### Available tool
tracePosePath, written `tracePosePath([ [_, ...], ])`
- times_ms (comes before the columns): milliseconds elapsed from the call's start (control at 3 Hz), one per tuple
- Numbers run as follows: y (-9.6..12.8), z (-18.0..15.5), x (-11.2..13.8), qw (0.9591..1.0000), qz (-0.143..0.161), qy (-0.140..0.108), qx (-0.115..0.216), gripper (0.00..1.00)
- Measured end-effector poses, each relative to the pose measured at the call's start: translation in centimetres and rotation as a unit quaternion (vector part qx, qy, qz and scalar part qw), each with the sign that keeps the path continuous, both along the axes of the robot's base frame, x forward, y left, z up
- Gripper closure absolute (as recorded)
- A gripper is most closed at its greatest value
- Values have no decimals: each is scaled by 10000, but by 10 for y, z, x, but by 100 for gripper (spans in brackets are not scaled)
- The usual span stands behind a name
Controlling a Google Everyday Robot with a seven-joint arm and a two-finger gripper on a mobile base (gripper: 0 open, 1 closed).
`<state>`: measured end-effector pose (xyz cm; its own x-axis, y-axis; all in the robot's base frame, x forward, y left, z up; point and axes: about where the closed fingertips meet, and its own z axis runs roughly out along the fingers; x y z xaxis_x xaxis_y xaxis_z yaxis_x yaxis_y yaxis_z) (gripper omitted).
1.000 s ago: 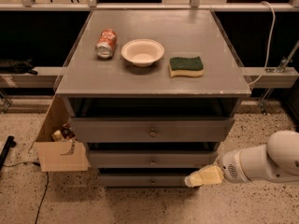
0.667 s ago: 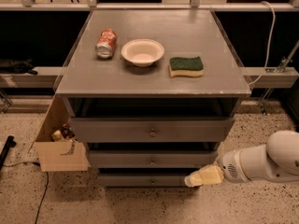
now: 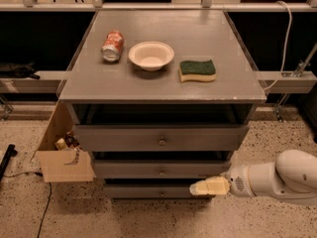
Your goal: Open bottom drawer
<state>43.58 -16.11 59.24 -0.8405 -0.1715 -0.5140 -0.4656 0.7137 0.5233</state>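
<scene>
One gripper [image 3: 210,186] — the cream-coloured tip of a white arm entering from the lower right — is shown nearest the camera. It is held low over the speckled floor [image 3: 148,219], in front of the right part of the bottom drawer [image 3: 138,191]. It is released, but whether the drawer front is touched cannot be told.

The bottom drawer, narrowest of three grey fronts, is seen shut at the foot of the cabinet. Its small round knob [image 3: 161,193] is set at centre, to the left of the gripper tip and apart from it. Above it are stacked the middle drawer [image 3: 129,169] and the wide top drawer [image 3: 119,138], each with its own knob.

Risk is judged as follows. The knob is small and lies just under the middle drawer, so a grip taken too high may catch the wrong front. A grip taken off-centre may slip off the knob — the drawer would then be left shut. A skewed pull may bind it in its frame.

Open floor is available in front of the cabinet for a straight pull toward the camera. At left, a cardboard box [image 3: 64,165] is set against the cabinet side, out of the drawer's path. Farther back, on the cabinet top [image 3: 148,86], a can [image 3: 112,45], a bowl [image 3: 151,55] and a sponge [image 3: 197,70] are laid, well apart from the work.
</scene>
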Motion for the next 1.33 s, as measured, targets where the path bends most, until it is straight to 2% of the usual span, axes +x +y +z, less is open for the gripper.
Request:
tracePosePath([
  [333,11,-60,6,9972,-274,574,381,0],
  [667,9,-89,10,9949,-429,806,419,0],
  [1000,12,-85,-13,9990,-440,84,39,0],
  [1333,24,-76,-9,9958,-377,-717,-430,0],
])
